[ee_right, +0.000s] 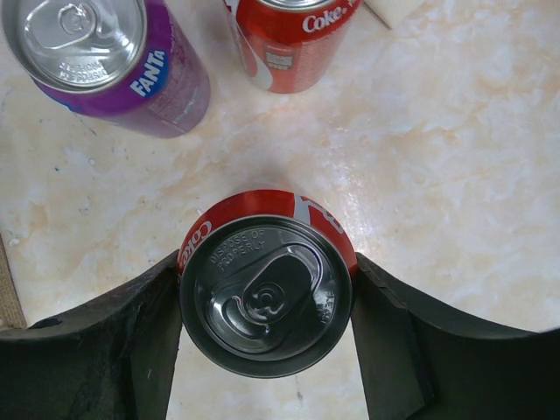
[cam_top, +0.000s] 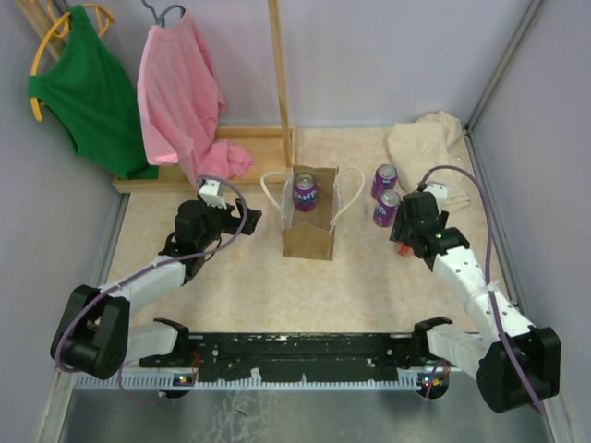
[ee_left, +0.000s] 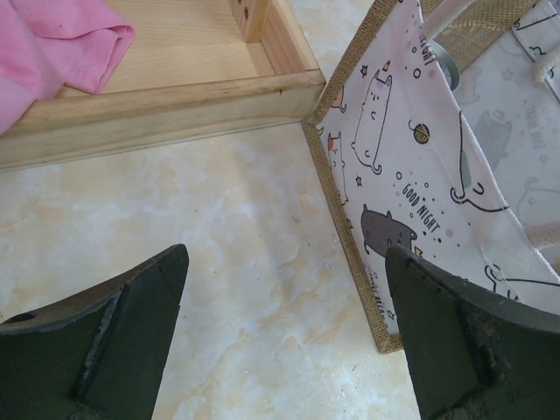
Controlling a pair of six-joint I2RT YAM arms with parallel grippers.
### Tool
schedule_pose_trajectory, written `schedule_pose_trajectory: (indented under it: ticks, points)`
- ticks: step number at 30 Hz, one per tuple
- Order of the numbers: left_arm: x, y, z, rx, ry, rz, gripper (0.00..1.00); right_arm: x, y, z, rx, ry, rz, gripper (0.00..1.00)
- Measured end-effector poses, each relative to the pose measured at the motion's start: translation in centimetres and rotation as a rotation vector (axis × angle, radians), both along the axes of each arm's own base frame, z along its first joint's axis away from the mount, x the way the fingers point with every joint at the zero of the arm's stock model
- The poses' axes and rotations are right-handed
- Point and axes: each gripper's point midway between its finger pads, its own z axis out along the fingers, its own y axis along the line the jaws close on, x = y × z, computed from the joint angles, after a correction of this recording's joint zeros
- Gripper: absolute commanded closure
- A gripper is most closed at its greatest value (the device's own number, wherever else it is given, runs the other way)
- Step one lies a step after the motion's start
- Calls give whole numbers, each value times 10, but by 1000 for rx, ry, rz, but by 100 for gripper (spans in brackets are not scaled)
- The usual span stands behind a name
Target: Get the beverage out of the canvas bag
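One purple can in boxy woven canvas bag, right gripper pinching red aluminium can, left gripper spread.

- The canvas bag stands upright near the middle of the bench, its mouth open to the top
- It is small and rectangular, with flat tan-brown sides of coarse weave
- Two thin white loop handles splay outward, one drooping over each side
- In the left wrist view one wall is white, printed with cartoon cats and the words "GOOD NIGHT", and framed by tan woven edging
- The beverage is a purple Fanta can, sitting inside the bag toward its far end
- The can looks upright, its label showing through the open mouth, with the bag's walls around it on every side
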Motion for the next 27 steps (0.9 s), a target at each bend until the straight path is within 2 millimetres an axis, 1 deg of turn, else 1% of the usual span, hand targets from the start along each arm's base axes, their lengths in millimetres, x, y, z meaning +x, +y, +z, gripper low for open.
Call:
schedule_pose_trajectory:
  ticks: [3,9,13,16,17,18,19,21,22,24,27]
  points:
    - [0,0,0,0,1,0,0,8,3,-5,10,-19,4,100]
    - [0,0,-3,3,7,0,0,25,7,-8,15,-52,0,100]
    - [0,0,-3,3,8,0,0,29,8,-14,11,-39,0,99]
    - [1,0,-3,3,9,0,0,30,8,-22,8,-29,-1,94]
    - [1,0,-3,4,9,0,0,30,7,-24,6,-24,-1,88]
    - [1,0,-4,4,10,0,0,28,7,-29,3,-14,-2,80]
    - [1,0,-4,4,11,0,0,28,7,-32,2,-7,-3,70]
    - [1,0,-4,5,12,0,0,28,6,-34,-1,-6,-7,43]
    - [1,0,-5,5,13,0,0,28,6,-34,0,-6,-11,36]
    - [1,-1,-5,5,13,0,0,28,5,-34,2,-7,-15,25]
    - [2,-1,-4,5,12,0,0,29,4,-34,3,-13,-26,16]
